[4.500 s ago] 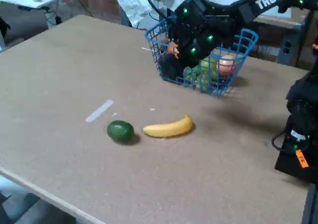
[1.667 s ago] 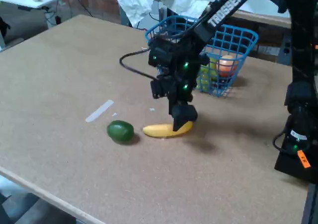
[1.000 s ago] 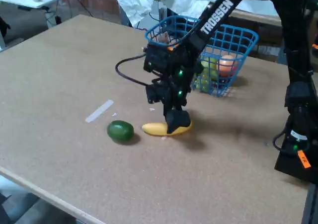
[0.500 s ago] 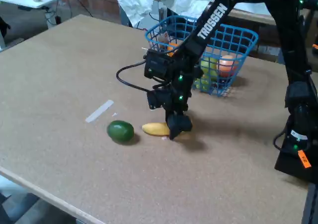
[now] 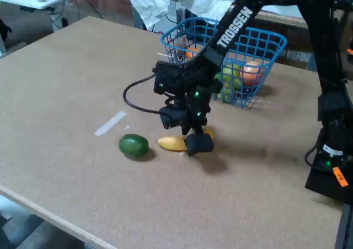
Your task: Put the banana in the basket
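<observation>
**End effector down on the banana, basket waiting at the far side**

We are seeing the end effector [image 5: 198, 142] pressing down at surface level, right over the right-hand part of the banana [image 5: 172, 143]. Its dark fingers are covering that end of the fruit, and from this fixed view we cannot tell whether they are clamped on it or standing apart around it. Green lights are glowing on the wrist housing just above, and a black cable [image 5: 134, 98] is looping out to the left of the wrist.

The banana is lying on the surface [image 5: 66, 83], with its yellow left end sticking out from under the fingers and a sliver of yellow showing on the right side. Just to its left, close by but apart from it, a round dark-green fruit [image 5: 133, 146] is sitting. Farther left, a pale strip of tape [image 5: 110, 122] is lying flat on the surface.

Following the arm [image 5: 234, 22] up and to the right, we are reading white lettering along its black link. Behind it, toward the far side, the basket [image 5: 270, 42] is standing on the surface, well apart from the banana. It is holding several fruits, with orange, green and peach-coloured ones showing through the blue mesh.

At the right edge, the arm's black base [image 5: 331, 160] is standing, bearing an orange tag.
</observation>
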Controlling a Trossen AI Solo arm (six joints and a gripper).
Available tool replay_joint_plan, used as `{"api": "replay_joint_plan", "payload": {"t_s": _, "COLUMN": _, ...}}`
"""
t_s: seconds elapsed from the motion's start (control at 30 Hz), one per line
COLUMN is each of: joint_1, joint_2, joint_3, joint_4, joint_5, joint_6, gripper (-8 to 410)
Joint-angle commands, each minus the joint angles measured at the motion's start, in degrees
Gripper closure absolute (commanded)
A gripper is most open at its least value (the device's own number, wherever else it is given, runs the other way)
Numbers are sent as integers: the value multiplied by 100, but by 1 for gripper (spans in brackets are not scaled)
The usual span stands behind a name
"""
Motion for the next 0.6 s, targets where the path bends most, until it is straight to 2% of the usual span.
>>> {"api": "replay_joint_plan", "payload": {"t_s": 0.0, "joint_1": -13, "joint_2": 28, "joint_3": -24, "joint_4": -87, "joint_5": -385, "joint_6": 249, "gripper": 96}}
{"api": "replay_joint_plan", "payload": {"t_s": 0.13, "joint_1": -13, "joint_2": 28, "joint_3": -24, "joint_4": -87, "joint_5": -437, "joint_6": 358, "gripper": 113}}
{"api": "replay_joint_plan", "payload": {"t_s": 0.33, "joint_1": -17, "joint_2": 28, "joint_3": -24, "joint_4": 11, "joint_5": -525, "joint_6": 599, "gripper": 114}}
{"api": "replay_joint_plan", "payload": {"t_s": 0.57, "joint_1": -17, "joint_2": 28, "joint_3": -24, "joint_4": 0, "joint_5": -527, "joint_6": 586, "gripper": 114}}
